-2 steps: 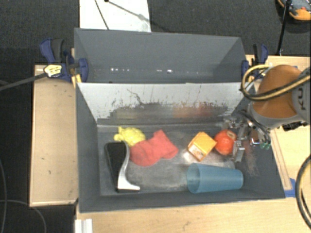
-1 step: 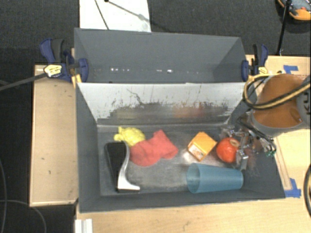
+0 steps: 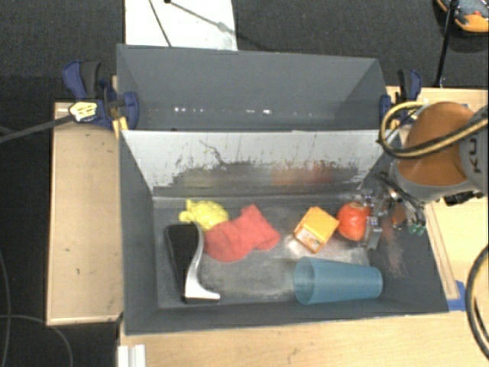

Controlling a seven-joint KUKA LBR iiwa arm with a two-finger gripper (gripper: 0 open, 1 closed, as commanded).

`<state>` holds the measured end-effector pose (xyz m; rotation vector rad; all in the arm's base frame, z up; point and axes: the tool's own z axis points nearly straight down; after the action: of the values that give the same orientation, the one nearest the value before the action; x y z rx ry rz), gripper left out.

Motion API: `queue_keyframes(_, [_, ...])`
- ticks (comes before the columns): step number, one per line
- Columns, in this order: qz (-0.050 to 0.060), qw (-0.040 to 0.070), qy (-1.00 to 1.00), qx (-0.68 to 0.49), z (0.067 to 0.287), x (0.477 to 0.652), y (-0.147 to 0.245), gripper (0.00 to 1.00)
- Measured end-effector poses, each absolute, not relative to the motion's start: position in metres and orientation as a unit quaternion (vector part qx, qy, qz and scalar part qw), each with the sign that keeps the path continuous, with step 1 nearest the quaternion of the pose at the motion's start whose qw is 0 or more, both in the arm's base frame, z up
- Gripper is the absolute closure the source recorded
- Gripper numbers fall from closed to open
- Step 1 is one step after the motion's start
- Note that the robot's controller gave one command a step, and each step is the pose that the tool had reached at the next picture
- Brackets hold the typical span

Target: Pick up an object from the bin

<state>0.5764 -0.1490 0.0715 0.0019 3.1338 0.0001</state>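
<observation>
– Where was the hand (image 3: 376,222)?
– Low at the right end of the bin (image 3: 252,163), touching or just beside a red-orange ball (image 3: 351,222). The ball lay to the hand's left in the camera view, further into the bin.
– Open or closed?
– I could not tell, nor whether it gripped the ball.
– What crowded it?
– An orange box (image 3: 315,228) sat just left of the ball, and a blue cup (image 3: 337,280) lay on its side nearer the front wall, its long axis running left to right. A red cloth (image 3: 239,234), a yellow toy (image 3: 203,213) and a black tool (image 3: 186,260) were well apart, further left.
– Any labels?
– None that I could read.
</observation>
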Motion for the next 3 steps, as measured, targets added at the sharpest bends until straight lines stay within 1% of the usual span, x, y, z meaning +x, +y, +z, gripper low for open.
queue_keyframes(1, [0.0, 0.004, 1.0, 0.0, 0.071, 0.576, -0.149, 1.0])
queue_keyframes(2, [0.001, 0.001, 1.0, 0.0, 0.077, 0.575, -0.148, 1.0])
queue_keyframes(3, [0.001, 0.0, 1.0, 0.0, 0.097, 0.575, -0.148, 1.0])
